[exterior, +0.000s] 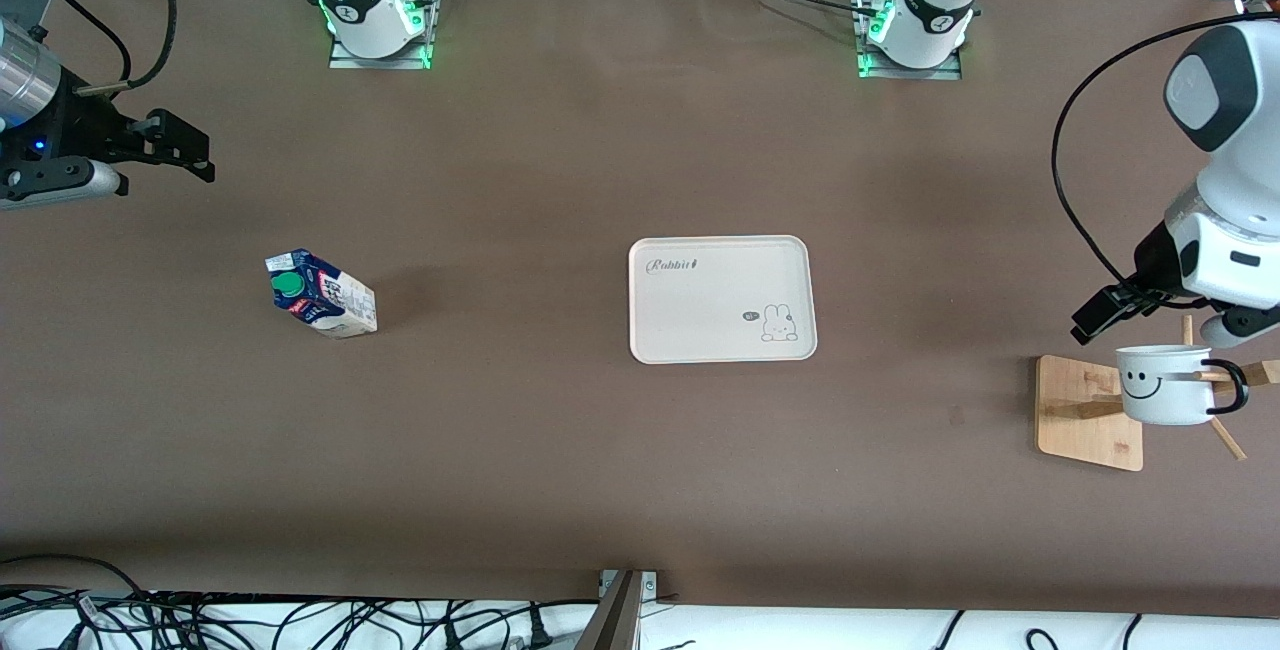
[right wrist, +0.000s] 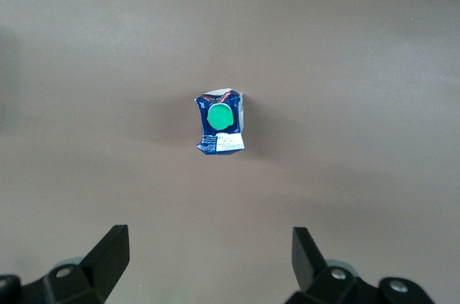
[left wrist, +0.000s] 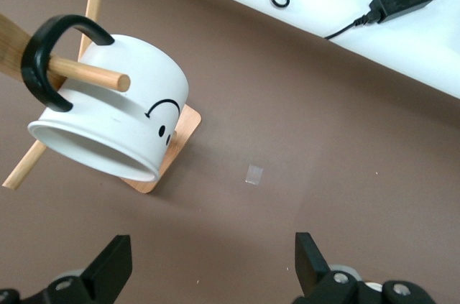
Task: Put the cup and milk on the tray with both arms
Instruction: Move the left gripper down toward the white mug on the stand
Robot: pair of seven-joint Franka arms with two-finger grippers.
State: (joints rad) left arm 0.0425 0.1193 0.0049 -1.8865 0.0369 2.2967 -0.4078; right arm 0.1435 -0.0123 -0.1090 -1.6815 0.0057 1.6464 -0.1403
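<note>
Neither item is yet placed: the tray at frame centre is bare. The milk stands lower left on the desk; the cup hangs on a wooden rack, lower right. The left gripper over the rack and the right gripper over the milk are spread wide, holding nothing.

Brown table, cables alongside

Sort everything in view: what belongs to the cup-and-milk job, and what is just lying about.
Job:
- white smiley-face mug, hanging on a peg
- blue-topped, green-capped milk carton
- cream rectangular "Rabbit" tray, nothing on it
- left gripper, open beside the mug
- right gripper, open over the carton

Lying about:
- wooden peg rack
- black cables
</note>
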